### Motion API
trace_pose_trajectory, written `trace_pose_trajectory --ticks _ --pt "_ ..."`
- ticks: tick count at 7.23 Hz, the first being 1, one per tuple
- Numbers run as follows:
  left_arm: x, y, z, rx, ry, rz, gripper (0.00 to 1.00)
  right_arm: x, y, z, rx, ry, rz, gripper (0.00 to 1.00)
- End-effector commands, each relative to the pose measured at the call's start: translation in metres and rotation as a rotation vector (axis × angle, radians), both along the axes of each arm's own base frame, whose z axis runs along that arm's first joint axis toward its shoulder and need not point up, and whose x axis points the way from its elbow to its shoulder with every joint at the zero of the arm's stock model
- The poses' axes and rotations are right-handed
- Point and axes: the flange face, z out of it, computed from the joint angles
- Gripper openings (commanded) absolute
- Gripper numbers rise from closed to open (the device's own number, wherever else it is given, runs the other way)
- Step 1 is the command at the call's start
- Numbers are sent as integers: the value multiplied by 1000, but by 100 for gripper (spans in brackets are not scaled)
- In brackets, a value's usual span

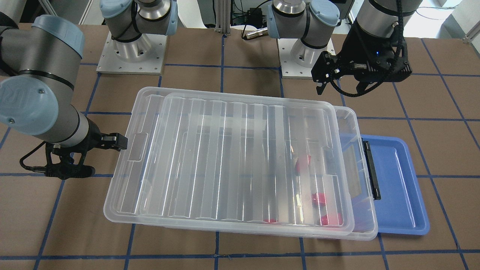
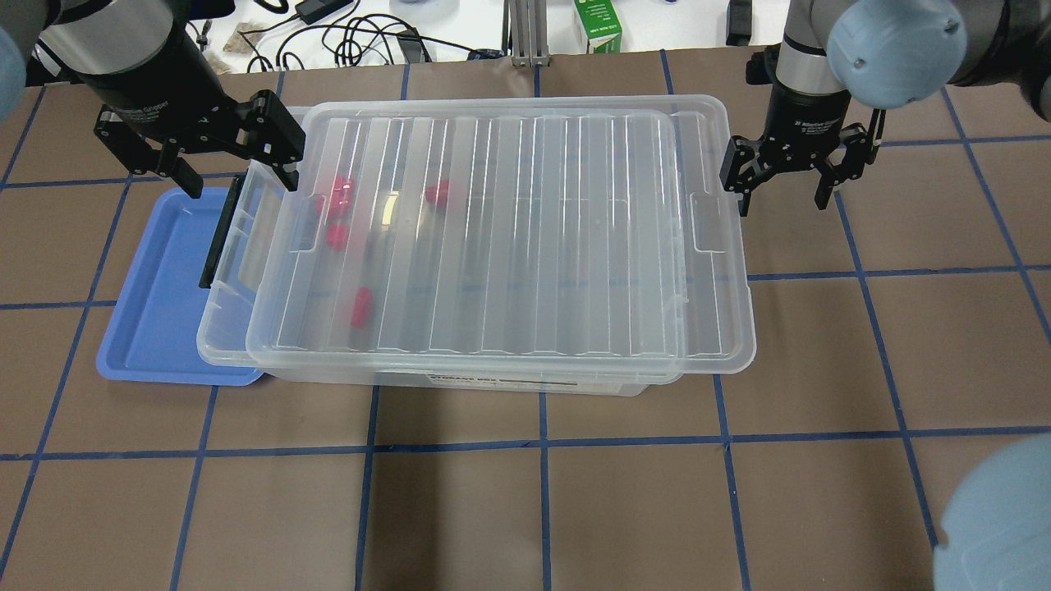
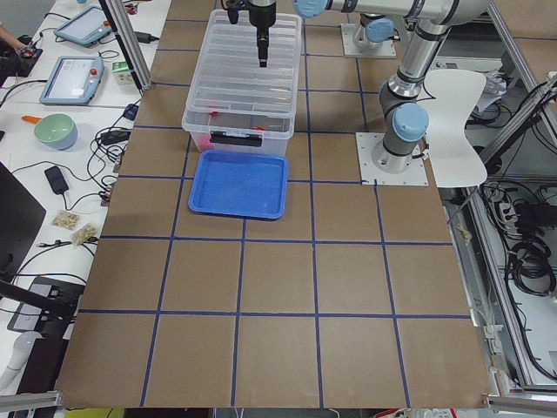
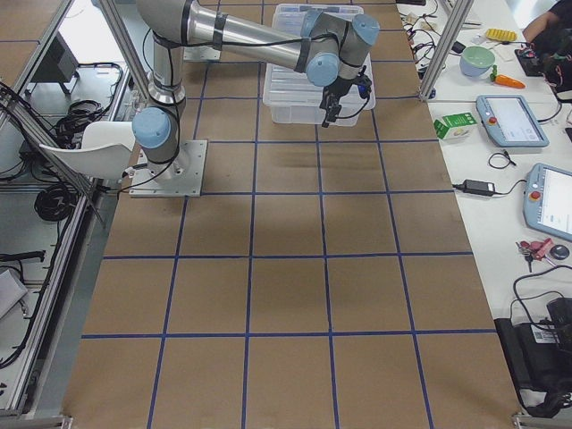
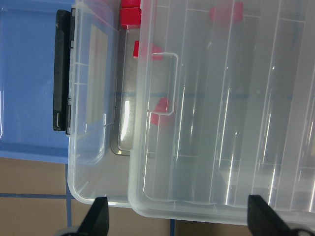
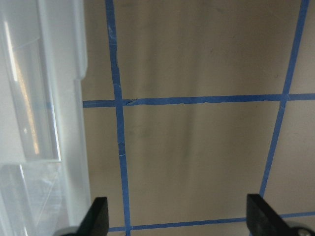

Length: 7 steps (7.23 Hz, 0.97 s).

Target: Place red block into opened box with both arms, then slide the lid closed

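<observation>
Overhead exterior: lid (image 2: 509,238), ribbed clear sheet, lies on box (image 2: 222,336), offset toward robot's right, leaving a gap by black bar (image 2: 218,234); red block (image 2: 359,306), glossy, one of several alike, inside under lid near that end; step judged: closing lid; next calls for a push toward black bar until flush; left gripper (image 2: 234,172) spread wide, empty, above gap; right gripper (image 2: 782,199) spread, empty, just beside lid's overhanging end.

lid (image 2: 501,238) blocks most of box (image 2: 220,328) | narrow open strip by black bar (image 2: 218,234) | blue tray (image 2: 156,304) beside it
</observation>
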Motion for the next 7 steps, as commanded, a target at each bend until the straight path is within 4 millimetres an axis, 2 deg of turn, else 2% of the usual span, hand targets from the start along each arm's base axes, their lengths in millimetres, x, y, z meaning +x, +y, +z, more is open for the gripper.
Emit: trace_pose_trajectory --ticks 1,7 --pt "0 0 -1 1 0 0 100 13 2 -1 0 0 14 100" --pt "-1 0 -1 0 1 -2 100 21 3 -1 -3 -23 15 100"
